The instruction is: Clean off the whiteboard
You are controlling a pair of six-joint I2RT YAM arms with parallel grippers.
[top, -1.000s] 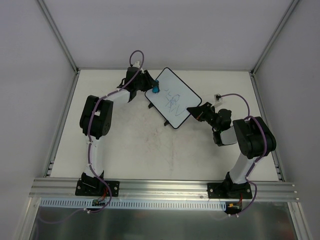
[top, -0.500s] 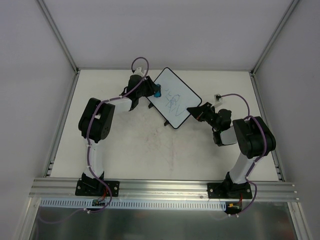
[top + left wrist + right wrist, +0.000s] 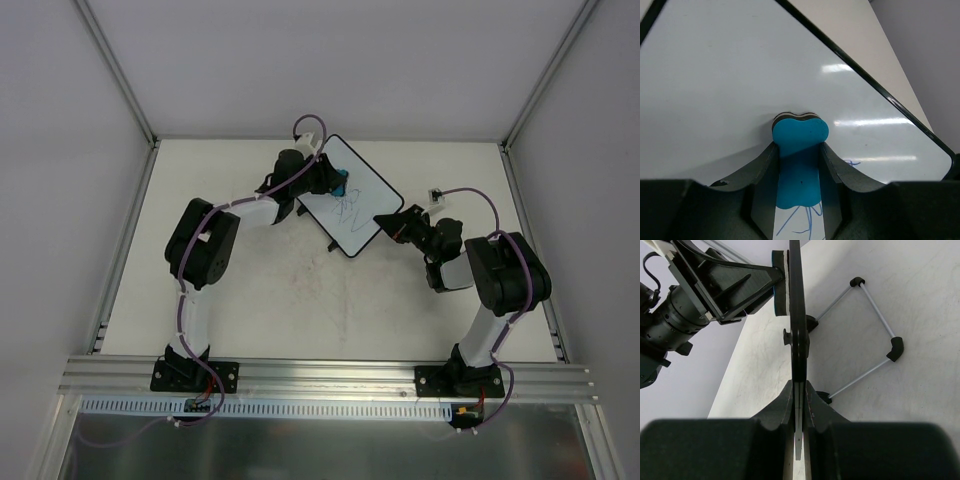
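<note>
Holding a small blue eraser (image 3: 341,184) between its fingers, the left tool (image 3: 335,182) is reached to the far middle of the bench (image 3: 260,290), over the upper left part of the whiteboard (image 3: 365,185). In the left wrist view the two dark fingers (image 3: 762,165) are clamped on the narrow waist of the eraser (image 3: 800,135), and its rounded head with a dark pad layer touches the white face of the board (image 3: 740,75). Blue scribbles (image 3: 800,220) are seen low in this view, just under the eraser, between the fingers. From above, the scribbles (image 3: 348,208) lie in the middle of the board, just beside the eraser on its near side.

The whiteboard stands turned on a diagonal at the far middle of the bench, between the two arms. The right tool (image 3: 388,221) grips it at its near right corner. In the right wrist view the board (image 3: 797,315) is seen edge-on as a thin black line, and the fingers of the right tool (image 3: 799,395) are closed together on this edge. On the left side of the edge the eraser (image 3: 778,285) presses against the face. On the other side a thin wire frame (image 3: 875,315) with black corner pieces lies on the bench and joins the board at two small black tabs (image 3: 811,323).
</note>
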